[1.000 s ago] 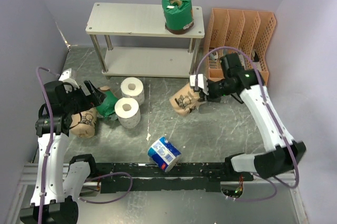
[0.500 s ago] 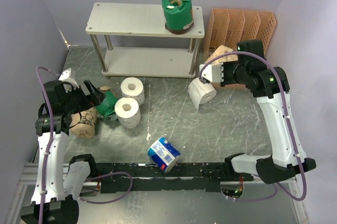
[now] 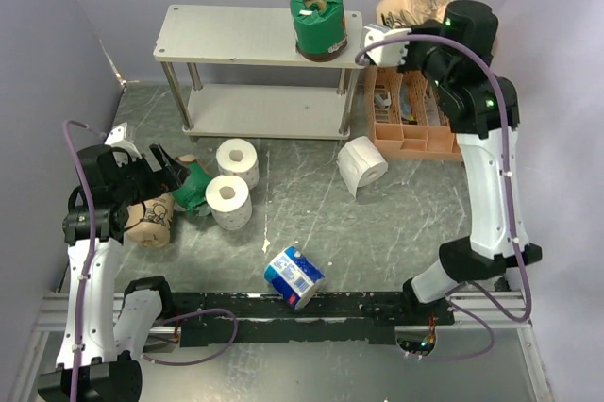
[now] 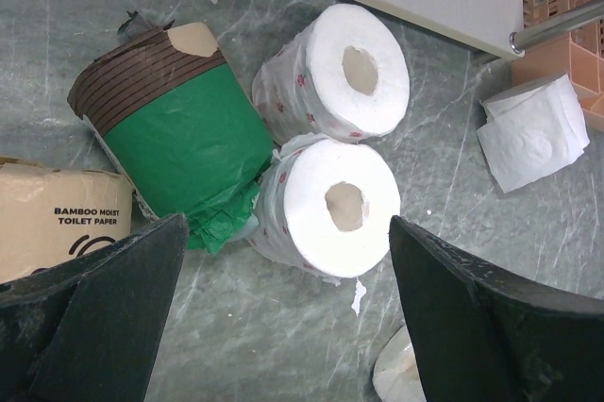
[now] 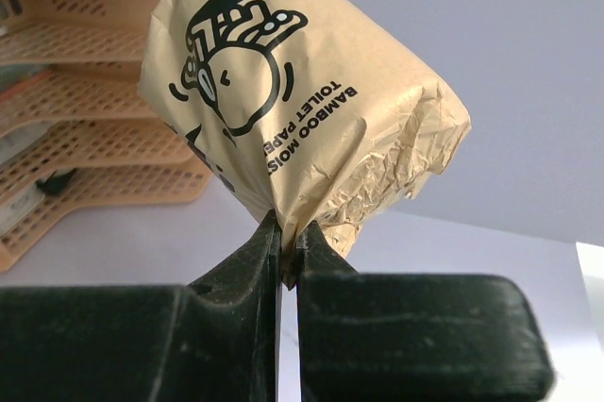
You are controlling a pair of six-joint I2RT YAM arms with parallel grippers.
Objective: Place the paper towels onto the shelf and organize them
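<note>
You see tan roll (image 5: 293, 109), black cartoon print, green roll (image 3: 319, 20) on pale grey shelf (image 3: 236, 36), orange organizer (image 3: 415, 130) beside that shelf

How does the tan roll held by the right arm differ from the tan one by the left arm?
The held tan roll hangs in the air by the orange organizer; the other tan roll lies on the table. The held tan roll is pinched by its wrapper in the shut right end effector; the other tan roll is ungripped, beside the open left end effector. Both have tan wrapping with black lettering.
</note>
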